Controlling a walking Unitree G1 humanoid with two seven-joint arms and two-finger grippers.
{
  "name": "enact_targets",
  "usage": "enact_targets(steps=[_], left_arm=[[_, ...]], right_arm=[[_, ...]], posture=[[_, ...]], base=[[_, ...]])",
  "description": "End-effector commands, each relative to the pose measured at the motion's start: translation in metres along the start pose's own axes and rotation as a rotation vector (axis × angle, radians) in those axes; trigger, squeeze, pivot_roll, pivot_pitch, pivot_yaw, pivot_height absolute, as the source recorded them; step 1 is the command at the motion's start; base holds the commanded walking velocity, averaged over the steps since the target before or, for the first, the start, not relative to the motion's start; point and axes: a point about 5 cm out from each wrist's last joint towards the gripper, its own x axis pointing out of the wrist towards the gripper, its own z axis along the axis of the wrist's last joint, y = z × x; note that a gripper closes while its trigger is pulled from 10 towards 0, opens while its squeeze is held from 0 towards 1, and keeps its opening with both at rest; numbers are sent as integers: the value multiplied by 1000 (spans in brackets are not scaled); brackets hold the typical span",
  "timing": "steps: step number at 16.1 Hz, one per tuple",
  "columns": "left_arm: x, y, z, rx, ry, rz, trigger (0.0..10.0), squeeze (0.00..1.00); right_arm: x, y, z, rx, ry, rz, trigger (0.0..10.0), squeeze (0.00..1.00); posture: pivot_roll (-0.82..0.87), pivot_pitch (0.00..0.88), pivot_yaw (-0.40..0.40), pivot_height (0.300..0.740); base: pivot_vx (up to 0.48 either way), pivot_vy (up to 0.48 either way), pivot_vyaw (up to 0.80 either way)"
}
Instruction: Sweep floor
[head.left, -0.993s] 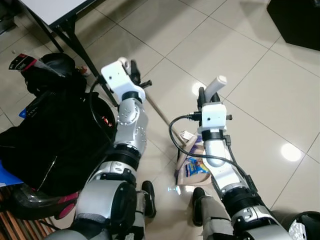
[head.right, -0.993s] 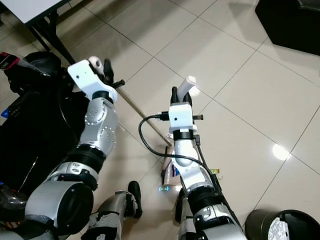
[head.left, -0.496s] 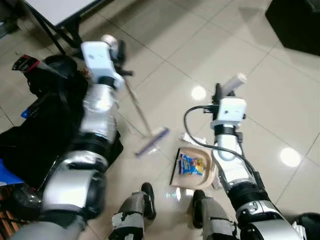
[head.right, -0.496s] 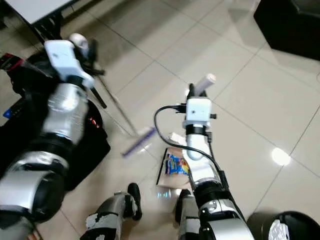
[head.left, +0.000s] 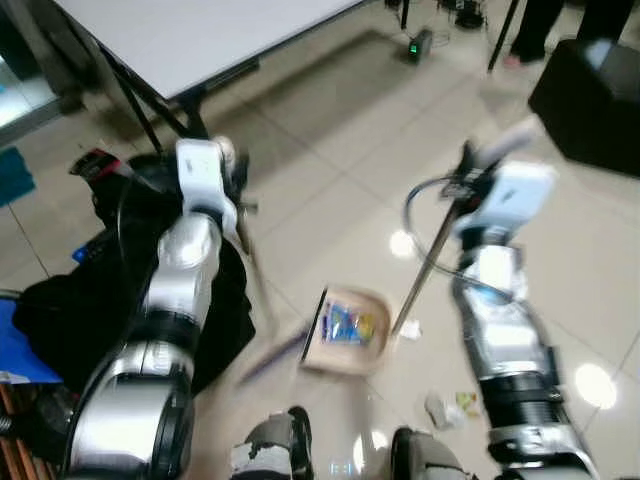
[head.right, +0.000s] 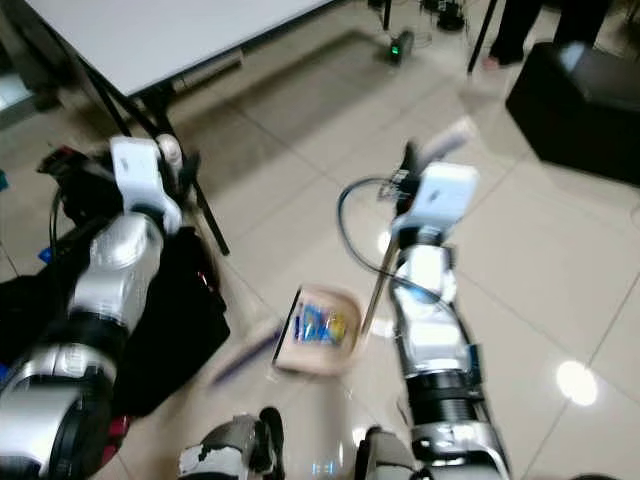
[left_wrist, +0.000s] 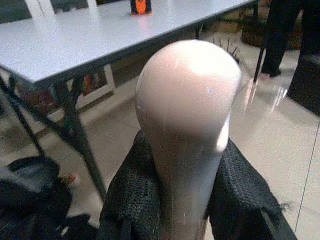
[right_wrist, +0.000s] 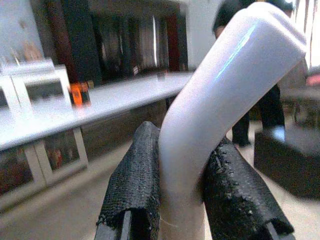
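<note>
The left gripper (left_wrist: 182, 200) has its jaws clamped on the broom handle (left_wrist: 187, 130); the 2 black fingers (left_wrist: 132, 200) press against either side of its rounded pale knob. Below those jaws the handle runs down toward the floor, but motion blur swallows most of it, and the broom head (head.left: 272, 356) is just a dark smear on the tiles, close beside the dustpan.

The right gripper (right_wrist: 182, 192) has its jaws closed on the dustpan handle (right_wrist: 220, 95), a bent white grip pinched between 2 textured pads (right_wrist: 137, 175). From those jaws a thin rod (head.left: 420, 275) slants down to the dustpan (head.left: 345, 330), which sits on the floor (head.left: 330, 150) between the 2 arms, lower than both grippers. A blue and yellow wrapper (head.left: 348, 322) lies inside the pan. A white scrap (head.left: 410, 327) lies on the tiles just past the pan's edge on the right gripper's side, and more litter (head.left: 445, 408) lies nearer the robot's feet; what it is cannot be made out.

Beyond the left gripper stands a desk (head.left: 200, 40) with dark legs, cut off at the frame edge. A black bag (head.left: 100, 300) lies under the left arm, partly hidden by it. Far past the right gripper is a black box (head.left: 590, 105), and a person's legs (head.left: 530, 30), cut off above.
</note>
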Motion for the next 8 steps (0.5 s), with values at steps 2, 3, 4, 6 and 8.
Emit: enact_targets(steps=[2,3,4,6,8], left_arm=[[-9,3,20,13,-82,-4,10000,0],[-19,4,25,4,-96,-15,10000,0],[-28,4,29,4,-101,-18,10000,0],[-45,-4,33,51,-76,-54,10000,0],[-59,-15,34,75,-67,-98,10000,0]], right_arm=[[4,0,24,20,-6,21,10000,0],[6,1,35,16,0,39,10000,0],[5,0,42,16,12,55,10000,0],[3,-3,52,14,46,84,10000,0],[-1,-7,57,16,93,108,10000,0]], posture=[[-22,28,61,740],[-20,29,57,740],[-22,33,57,740],[-12,44,51,740],[-7,49,48,740]], base=[[0,0,0],[0,0,0],[0,0,0],[0,0,0],[0,0,0]])
